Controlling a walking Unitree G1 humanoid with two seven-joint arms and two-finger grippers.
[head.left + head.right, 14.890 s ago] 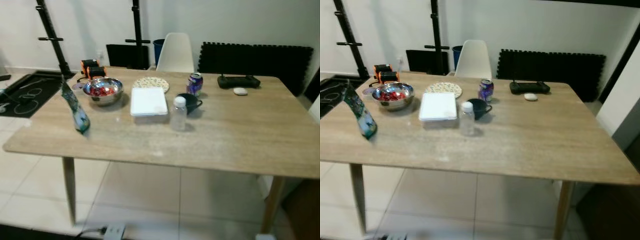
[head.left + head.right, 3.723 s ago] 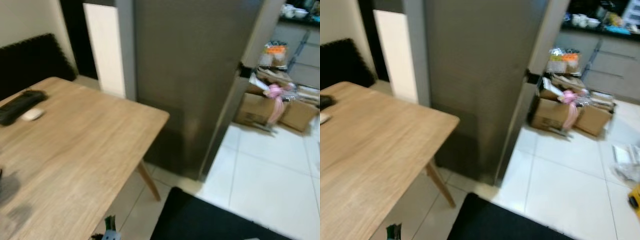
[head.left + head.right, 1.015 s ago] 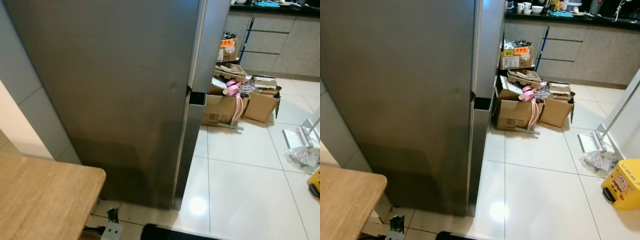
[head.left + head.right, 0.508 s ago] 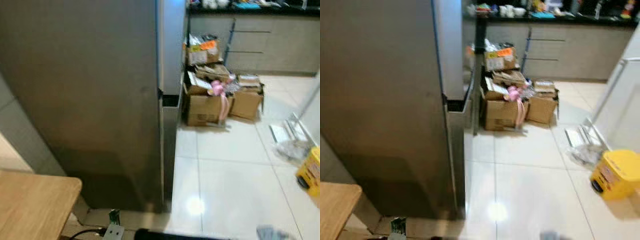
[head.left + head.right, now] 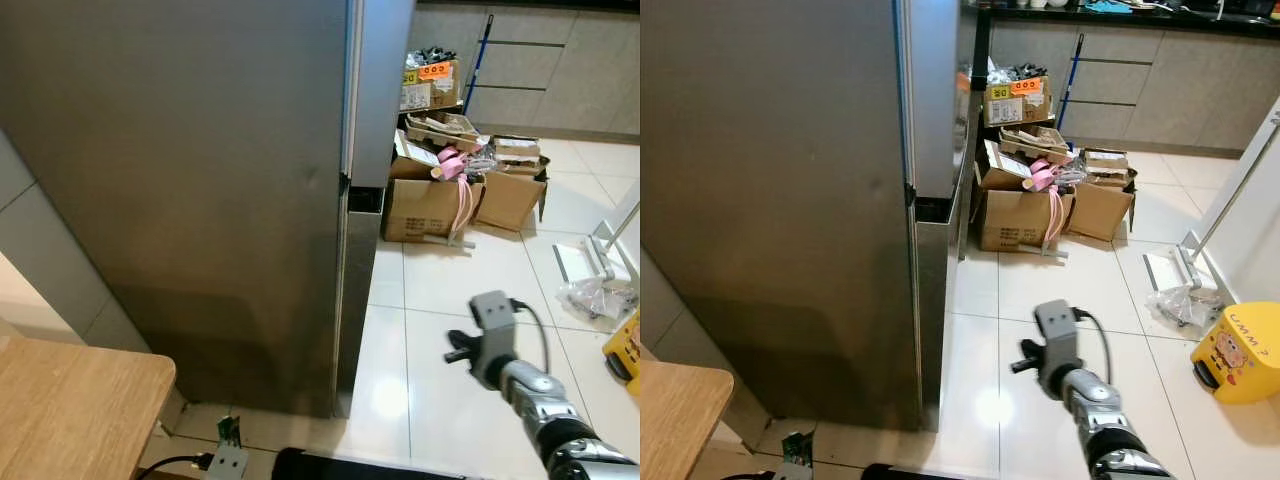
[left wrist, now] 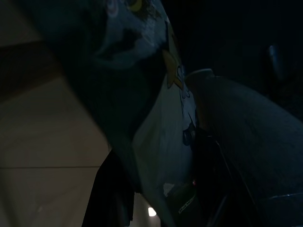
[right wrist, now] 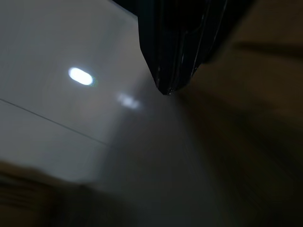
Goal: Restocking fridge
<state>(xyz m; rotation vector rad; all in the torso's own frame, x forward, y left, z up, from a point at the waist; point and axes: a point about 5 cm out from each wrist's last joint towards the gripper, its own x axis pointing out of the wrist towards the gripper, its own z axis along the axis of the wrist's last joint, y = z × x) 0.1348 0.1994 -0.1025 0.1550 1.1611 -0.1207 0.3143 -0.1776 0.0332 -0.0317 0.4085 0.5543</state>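
fridge top cropped, left wrist view dark

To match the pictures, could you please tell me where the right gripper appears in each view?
Left eye view: right gripper low right, over floor tiles.
Right eye view: lower middle.
Right wrist view: upper middle, pointing down.
Left wrist view: dark; a printed bag up close.
Shared landmark: lamp glare on the floor.

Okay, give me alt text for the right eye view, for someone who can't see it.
A tall steel fridge, doors closed, fills the left side, with the robot's right arm raised over the white tile floor beside it. Behind are cardboard boxes, grey cabinets and a yellow bin; a wooden table corner sits bottom left.
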